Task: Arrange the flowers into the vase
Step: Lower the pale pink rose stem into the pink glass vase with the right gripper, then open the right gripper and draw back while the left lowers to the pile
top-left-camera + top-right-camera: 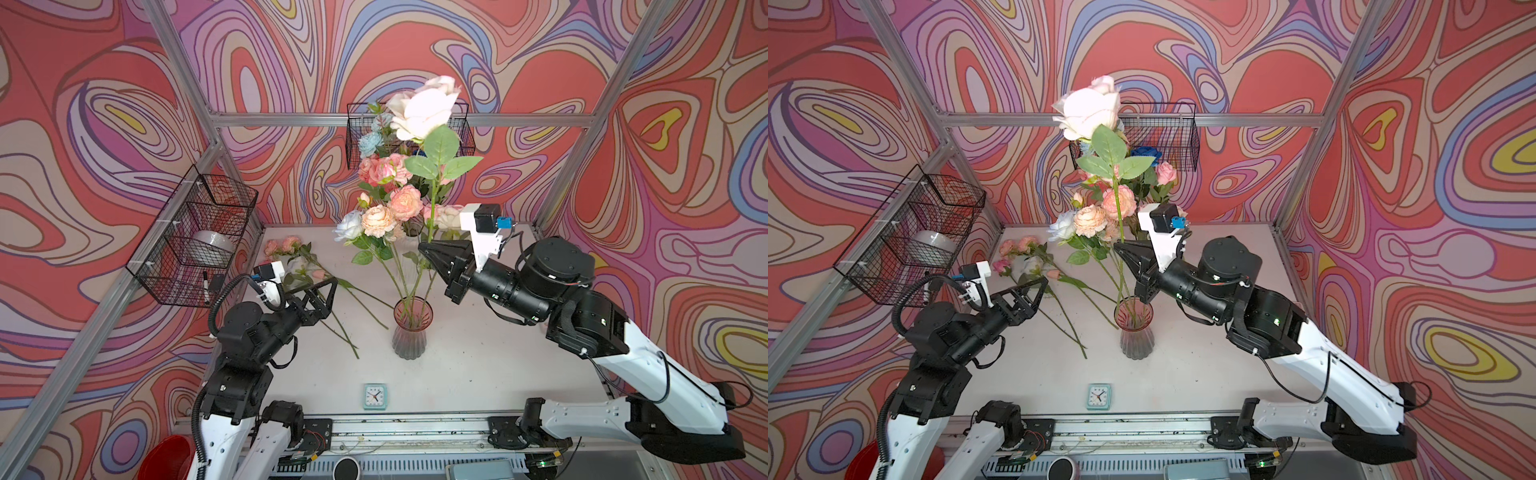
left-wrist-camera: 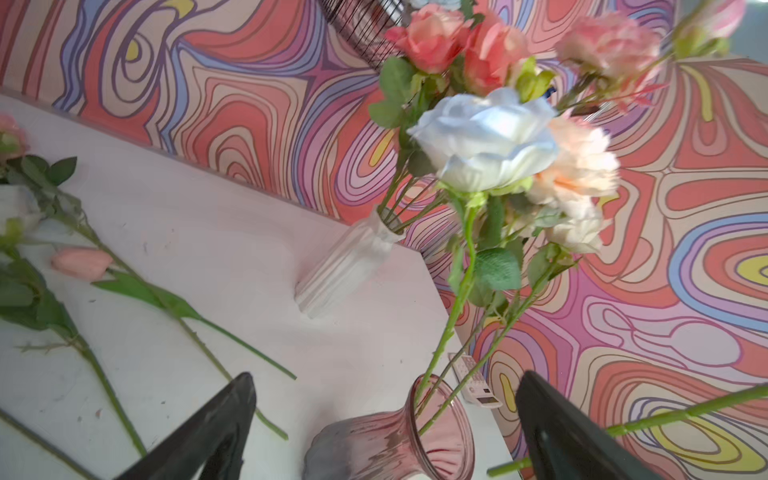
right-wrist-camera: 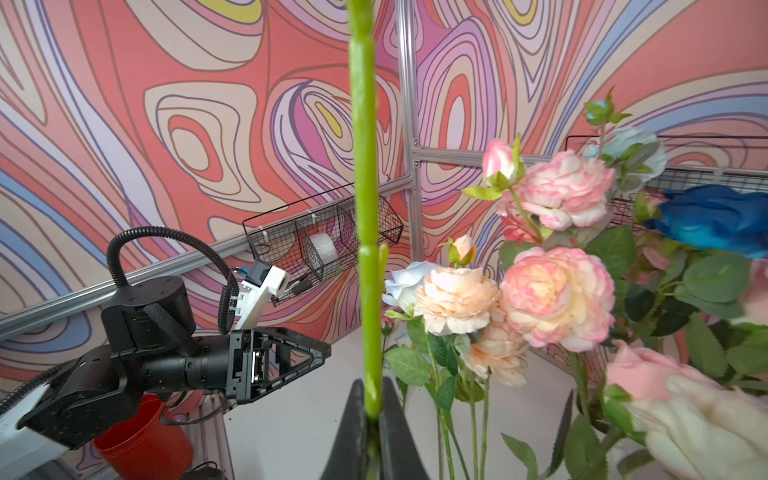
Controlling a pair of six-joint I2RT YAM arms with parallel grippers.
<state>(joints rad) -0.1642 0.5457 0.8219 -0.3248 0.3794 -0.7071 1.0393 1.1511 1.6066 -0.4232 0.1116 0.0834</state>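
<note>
**Ana:** Look at the right claw (image 1: 426,250). It's clamped shut on the green stem (image 3: 365,208) of that tall pale rose (image 1: 424,108), and the bloom stands high above it.

**Ben:** Where's the vase (image 1: 412,332) from there?

**Ana:** Right below the claw's tip, upright on the counter (image 1: 478,365), with a few blooms (image 1: 378,220) already standing in it. The stem runs down from the claw toward the mouth. I can't tell whether its end is inside the rim or just beside it.

**Ben:** How would you finish the step?

**Ana:** I'd keep the stem close to upright and line its end over the free part of the mouth, away from the stems already there. Then I'd lower it slowly and let go only once the end is well down inside. That rose looks top-heavy, so if it's let go too soon I'd expect it to tip out. A sideways push could also knock the glass over.

**Ben:** And the left claw (image 1: 312,286)?

**Ana:** Spread wide, holding nothing. The loose flowers (image 1: 299,257) lie on the counter under it and just beyond it, well apart from the right claw. The vase stands off to its side.
</note>
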